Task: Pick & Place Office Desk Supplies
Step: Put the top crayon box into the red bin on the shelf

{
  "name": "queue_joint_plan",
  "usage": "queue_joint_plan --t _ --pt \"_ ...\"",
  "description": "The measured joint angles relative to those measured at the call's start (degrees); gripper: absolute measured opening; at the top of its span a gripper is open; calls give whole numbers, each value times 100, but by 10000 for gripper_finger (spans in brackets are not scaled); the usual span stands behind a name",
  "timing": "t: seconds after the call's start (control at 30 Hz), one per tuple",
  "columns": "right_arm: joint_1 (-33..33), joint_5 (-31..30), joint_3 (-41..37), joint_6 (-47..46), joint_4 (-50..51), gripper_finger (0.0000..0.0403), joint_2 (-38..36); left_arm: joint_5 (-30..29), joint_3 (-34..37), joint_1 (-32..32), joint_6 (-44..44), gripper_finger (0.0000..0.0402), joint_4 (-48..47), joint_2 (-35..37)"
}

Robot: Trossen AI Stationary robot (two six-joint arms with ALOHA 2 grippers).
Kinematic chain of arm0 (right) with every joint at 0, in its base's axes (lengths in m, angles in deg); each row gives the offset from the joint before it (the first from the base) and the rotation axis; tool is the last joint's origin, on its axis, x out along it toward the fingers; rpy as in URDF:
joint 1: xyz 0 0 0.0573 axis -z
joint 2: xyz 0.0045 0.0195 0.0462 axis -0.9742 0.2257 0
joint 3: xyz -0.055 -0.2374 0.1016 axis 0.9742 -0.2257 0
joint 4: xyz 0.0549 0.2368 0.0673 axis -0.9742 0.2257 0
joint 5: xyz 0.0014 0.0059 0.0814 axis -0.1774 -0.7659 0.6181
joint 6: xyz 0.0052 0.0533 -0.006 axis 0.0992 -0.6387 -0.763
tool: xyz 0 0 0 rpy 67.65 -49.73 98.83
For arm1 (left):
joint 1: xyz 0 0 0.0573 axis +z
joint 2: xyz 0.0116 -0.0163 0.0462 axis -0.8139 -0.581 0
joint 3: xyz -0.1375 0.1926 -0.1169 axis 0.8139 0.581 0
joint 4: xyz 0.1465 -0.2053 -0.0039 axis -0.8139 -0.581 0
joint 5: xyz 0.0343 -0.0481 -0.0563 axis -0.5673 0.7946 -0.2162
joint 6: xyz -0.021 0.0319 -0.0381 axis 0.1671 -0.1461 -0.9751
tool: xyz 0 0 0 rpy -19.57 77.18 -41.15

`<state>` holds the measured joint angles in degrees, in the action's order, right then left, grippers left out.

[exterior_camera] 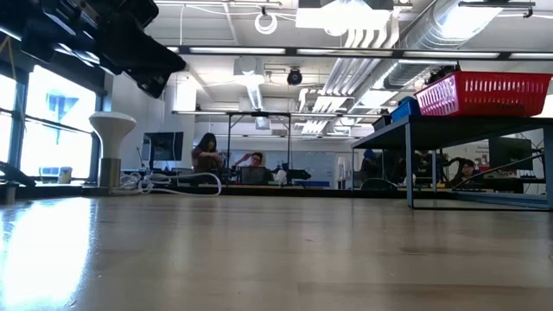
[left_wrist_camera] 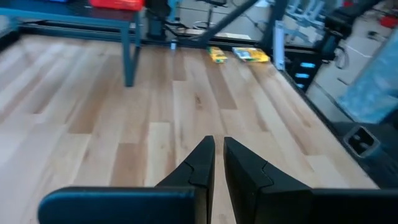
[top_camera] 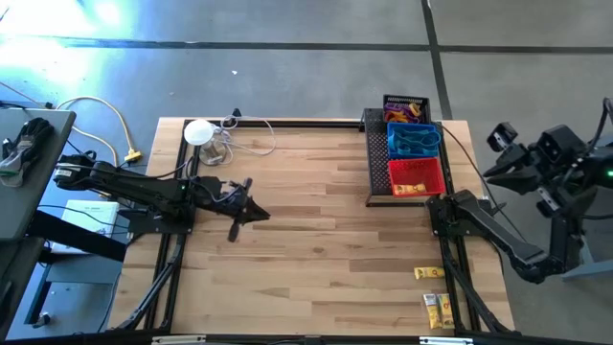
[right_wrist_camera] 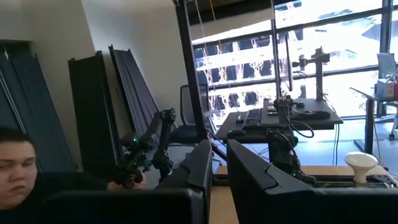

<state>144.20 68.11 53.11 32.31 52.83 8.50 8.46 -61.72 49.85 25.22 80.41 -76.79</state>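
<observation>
Overhead, three baskets [top_camera: 413, 142], three yellow tubes [top_camera: 433, 292], both tools [left_wrist_camera: 216, 163] [right_wrist_camera: 219, 163] nearly together, empty.

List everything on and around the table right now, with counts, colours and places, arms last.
Baskets: three, black, blue, red, in a row at the table's far right.
Yellow packets: about three, near right edge.
White disc on a stand: one, far left corner.
Table: one, light wood.
People: seated in the room behind.
Left end effector: dark, over the table's left, fingers nearly together.
Right end effector: dark, raised off the table's right side.
</observation>
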Motion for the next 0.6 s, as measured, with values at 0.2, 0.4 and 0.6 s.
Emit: queue_joint_plan --t 0.2,0.4,0.6 --pt "-249 116 0 228 -289 36 151 -269 0 0 -156 29 25 0" --pt "-1141 256 0 434 -292 36 533 -270 0 0 -293 29 29 0" --pt "-2601 785 0 1008 138 36 997 -416 0 3 -370 29 128 0"
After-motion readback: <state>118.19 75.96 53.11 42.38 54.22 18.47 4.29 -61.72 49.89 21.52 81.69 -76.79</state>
